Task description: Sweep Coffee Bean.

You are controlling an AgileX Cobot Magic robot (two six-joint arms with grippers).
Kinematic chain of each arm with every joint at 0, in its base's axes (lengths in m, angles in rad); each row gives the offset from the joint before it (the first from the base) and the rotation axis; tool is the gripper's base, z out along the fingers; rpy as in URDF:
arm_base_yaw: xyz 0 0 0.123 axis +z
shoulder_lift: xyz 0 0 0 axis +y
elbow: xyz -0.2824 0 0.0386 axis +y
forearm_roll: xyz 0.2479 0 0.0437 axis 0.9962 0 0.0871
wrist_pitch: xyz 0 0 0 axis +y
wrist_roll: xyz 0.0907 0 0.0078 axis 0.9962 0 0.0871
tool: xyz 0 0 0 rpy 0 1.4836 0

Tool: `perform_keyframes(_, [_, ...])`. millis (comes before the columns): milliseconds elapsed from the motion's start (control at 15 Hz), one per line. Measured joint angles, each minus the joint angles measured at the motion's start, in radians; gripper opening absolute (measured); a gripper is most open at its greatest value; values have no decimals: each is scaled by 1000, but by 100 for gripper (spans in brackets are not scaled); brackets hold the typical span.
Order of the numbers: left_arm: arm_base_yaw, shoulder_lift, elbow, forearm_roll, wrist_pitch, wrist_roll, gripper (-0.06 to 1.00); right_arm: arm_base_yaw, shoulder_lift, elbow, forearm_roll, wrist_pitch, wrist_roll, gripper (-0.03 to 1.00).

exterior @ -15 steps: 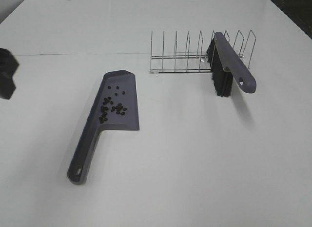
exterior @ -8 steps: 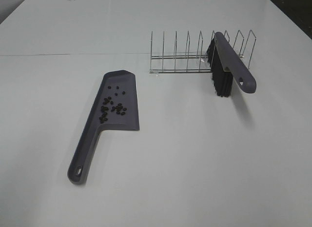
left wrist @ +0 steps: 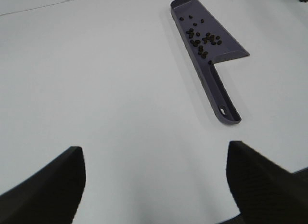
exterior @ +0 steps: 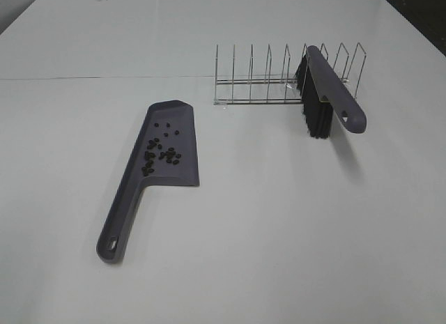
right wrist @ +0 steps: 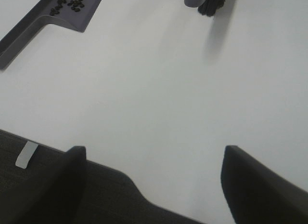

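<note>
The grey-purple dustpan (exterior: 171,139) lies flat on the white table, its handle (exterior: 117,230) toward the front left. Several dark coffee beans (exterior: 160,150) lie inside the pan; none show on the table. The dustpan (left wrist: 211,46) and the beans (left wrist: 202,38) also show in the left wrist view. The brush (exterior: 333,94) leans in the wire rack (exterior: 268,80), bristles down. My left gripper (left wrist: 154,185) is open and empty, well back from the dustpan. My right gripper (right wrist: 153,185) is open and empty over the table's front edge. Neither gripper shows in the exterior view.
The right wrist view shows the dustpan (right wrist: 43,19), the brush end (right wrist: 207,0), and dark floor with a tape strip (right wrist: 26,154) beyond the table's front edge. A seam (exterior: 104,77) crosses the table at the back.
The left gripper, seen at the exterior view's left edge a second ago, has pulled out of that view. Dustpan, beans and brush have not moved.
</note>
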Motion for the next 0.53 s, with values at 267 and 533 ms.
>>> perform_keyframes(267, [0,0,0,-4,0,2,76,0,0,0,0,0,-4,68])
perform_keyframes(533, [0,0,0,-4,0,2,76,0,0,0,0,0,-4,68])
